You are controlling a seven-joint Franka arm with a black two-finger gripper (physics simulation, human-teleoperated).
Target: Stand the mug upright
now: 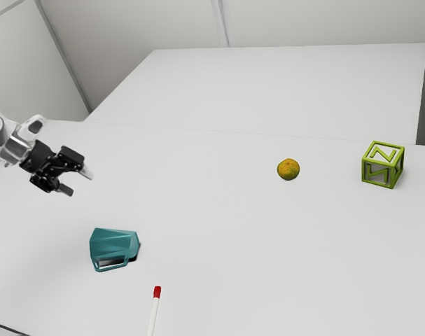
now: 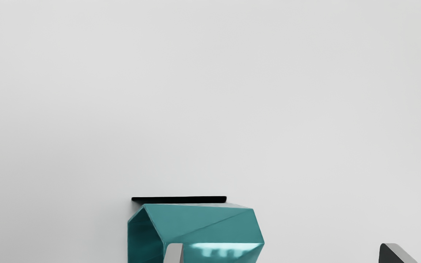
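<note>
Exterior view: see the teal mug (image 1: 110, 243) lying on its side at eight o'clock on the white table (image 1: 219, 231), with its handle (image 1: 113, 266) turned toward six o'clock. Find the gripper (image 1: 77, 182) raised above the table near nine o'clock, at eleven o'clock from the mug and clear of it. Spot a round fruit (image 1: 288, 169) at three o'clock and, farther out that way, a green lettered cube (image 1: 383, 165). Note also a red-tipped white stick (image 1: 154, 315) (pen or marker, hard to say) at seven o'clock.

Wrist view: see both fingers (image 2: 174, 254) spread wide apart, with one overlapping the mug in sight and the other beyond its closed end. Look into the mug's mouth at the end farther from the fruit. Notice a thin black strip (image 2: 181, 199) beside the mug.
</note>
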